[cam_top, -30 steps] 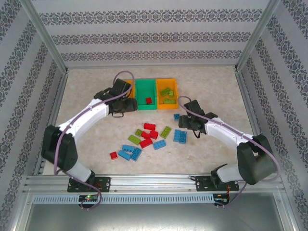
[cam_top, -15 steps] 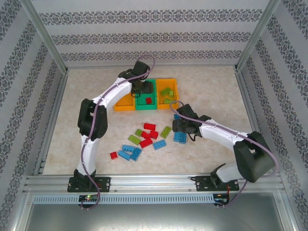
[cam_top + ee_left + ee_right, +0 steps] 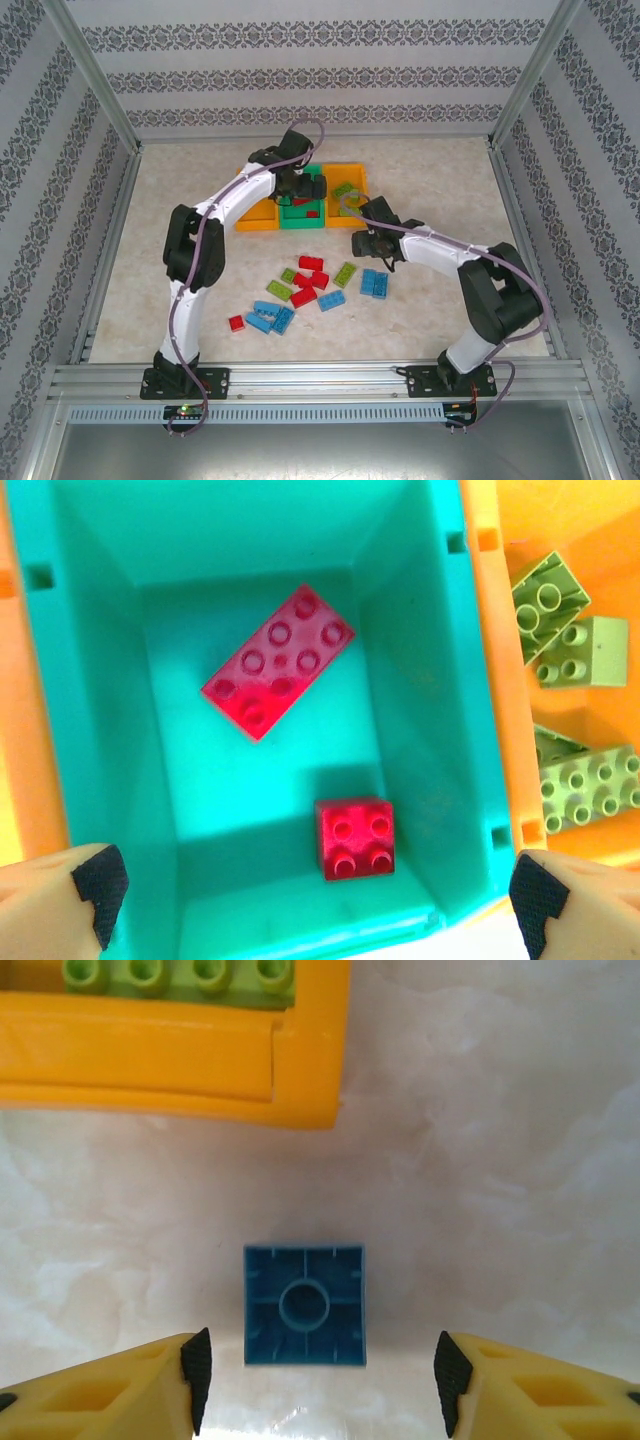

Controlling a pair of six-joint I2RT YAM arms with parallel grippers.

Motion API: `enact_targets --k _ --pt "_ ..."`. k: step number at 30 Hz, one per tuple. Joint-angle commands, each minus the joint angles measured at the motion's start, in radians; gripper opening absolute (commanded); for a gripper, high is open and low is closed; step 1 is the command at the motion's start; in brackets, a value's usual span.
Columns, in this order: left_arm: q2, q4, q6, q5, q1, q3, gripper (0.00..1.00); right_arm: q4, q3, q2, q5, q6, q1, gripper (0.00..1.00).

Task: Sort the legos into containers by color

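**Top view.** Your left gripper [image 3: 300, 190] hangs over the green middle bin [image 3: 300, 222] at upper centre. The left orange bin [image 3: 255, 218] and the right orange bin [image 3: 362, 176] flank that bin. Your right gripper [image 3: 366, 241] sits just below the right orange bin. Loose bricks [image 3: 302, 285] in red, blue and light green lie on the table [image 3: 180, 200] at centre frame, apart from both grippers.

**Left wrist view.** The jaws stand wide apart and hold nothing. Inside the green bin, a red two-by-four brick [image 3: 279, 662] lies diagonally at centre. A red two-by-two brick [image 3: 355, 838] lies below it, not touching. Light green bricks [image 3: 585, 785] fill the orange bin at the right edge.

**Right wrist view.** The jaws are spread wide and empty. They straddle a blue two-by-two brick [image 3: 304, 1305] that lies studs-down on the table at lower centre, touching neither finger. The orange bin's corner occupies the upper left.
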Motion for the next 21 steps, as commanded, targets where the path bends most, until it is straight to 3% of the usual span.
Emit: enact_targets --k 1,7,12,17,21 --pt "-0.114 0.006 -0.027 0.024 -0.006 -0.048 1.00 -0.019 0.036 0.036 -0.037 -0.038 -0.016 0.62" --pt "-0.242 0.058 -0.056 0.066 -0.005 -0.162 1.00 -0.056 0.087 0.104 -0.055 -0.069 -0.016 0.58" --pt "-0.347 0.080 -0.068 0.048 0.008 -0.280 0.99 -0.054 0.098 0.135 -0.058 -0.081 -0.022 0.49" --pt "-0.454 0.116 -0.093 0.042 0.075 -0.447 0.99 -0.056 0.103 0.131 -0.060 -0.083 -0.018 0.34" --pt "-0.541 0.126 -0.071 0.020 0.120 -0.574 0.99 -0.063 0.110 0.066 -0.071 -0.078 0.017 0.32"
